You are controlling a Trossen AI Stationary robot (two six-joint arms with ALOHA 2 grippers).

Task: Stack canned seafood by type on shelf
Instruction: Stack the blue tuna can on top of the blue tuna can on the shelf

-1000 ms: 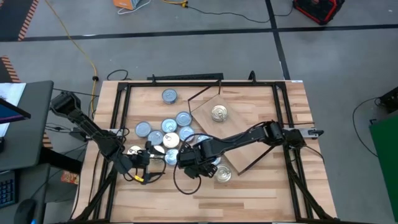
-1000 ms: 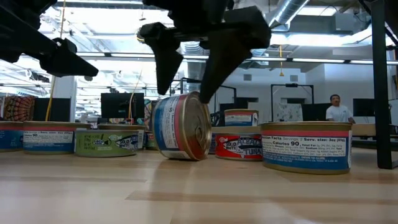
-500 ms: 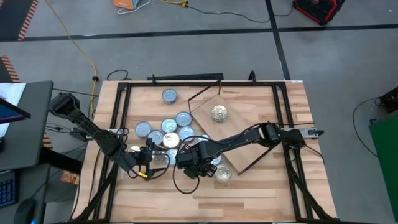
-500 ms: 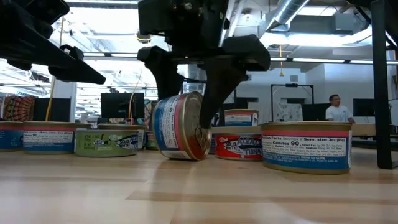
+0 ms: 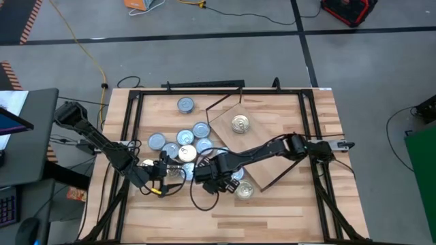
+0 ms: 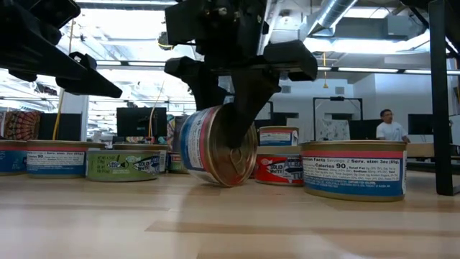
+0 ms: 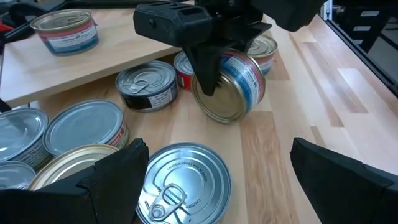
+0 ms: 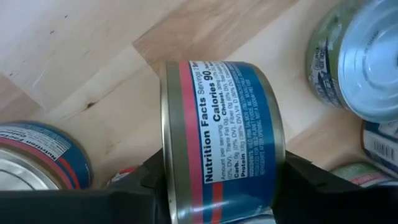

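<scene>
Low view tells the story best: the right gripper (image 6: 228, 126) has come down around the blue-and-red tin (image 6: 218, 146), which sits tipped up on its edge on the tabletop. A second ago the fingers were spread wide above it; now they've closed in until each one presses a flat end, so I'd call it clamped on the tin. The tin has also shifted a touch and now hides more of the red-labelled tuna tin (image 6: 279, 167) behind it.

For the task that reads as the pick being made, with the carry over to the shelf (image 5: 272, 136) next. From above, the shelf is just beside the gripper, holding one gold-lidded tin (image 5: 239, 124) so far, with another tin (image 5: 244, 191) near its lower corner.

Right wrist view confirms it: the tin sits squarely between that arm's own fingers, nutrition label facing the camera.

The left gripper (image 5: 165, 173) waits close by with its fingers spread wide and nothing in them, facing the cluster of silver-lidded tins (image 5: 182, 141).
</scene>
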